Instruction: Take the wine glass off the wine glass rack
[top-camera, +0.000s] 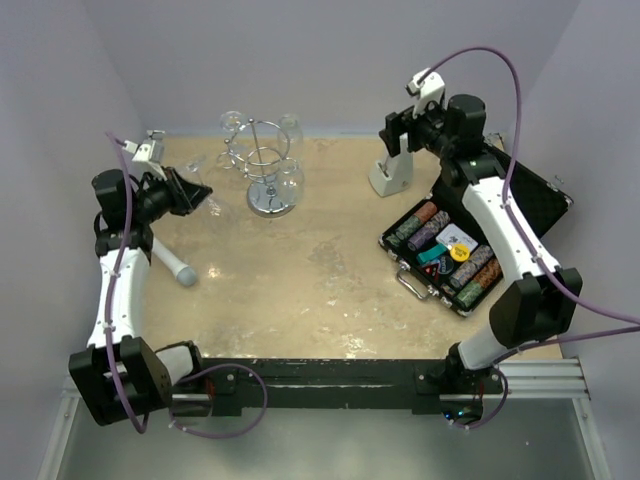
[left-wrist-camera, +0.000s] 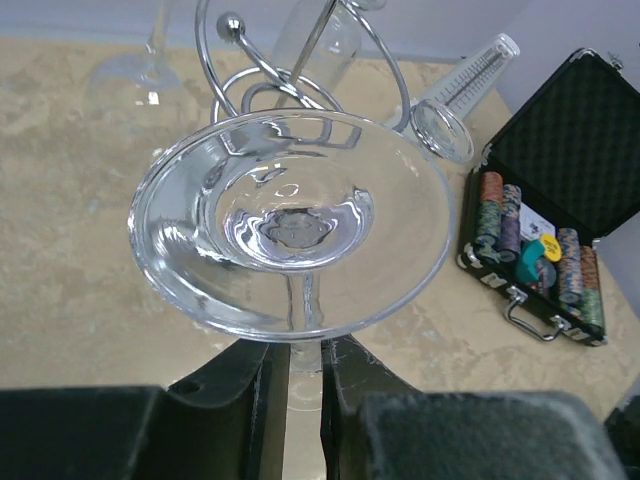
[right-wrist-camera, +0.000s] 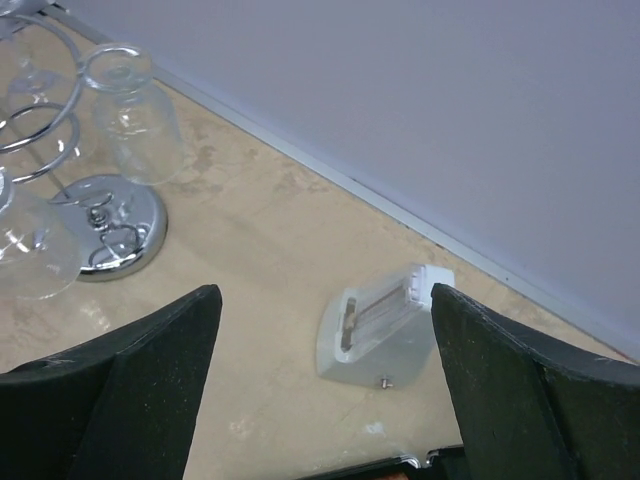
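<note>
One arm is doing the work: the left pincer (left-wrist-camera: 303, 380) is gripping the wine glass (left-wrist-camera: 290, 225) by its stem, just left of the wine glass rack (top-camera: 268, 200), with the stem upright. The right pincer (right-wrist-camera: 325, 335) is hanging open, well to the right of the rack.
</note>
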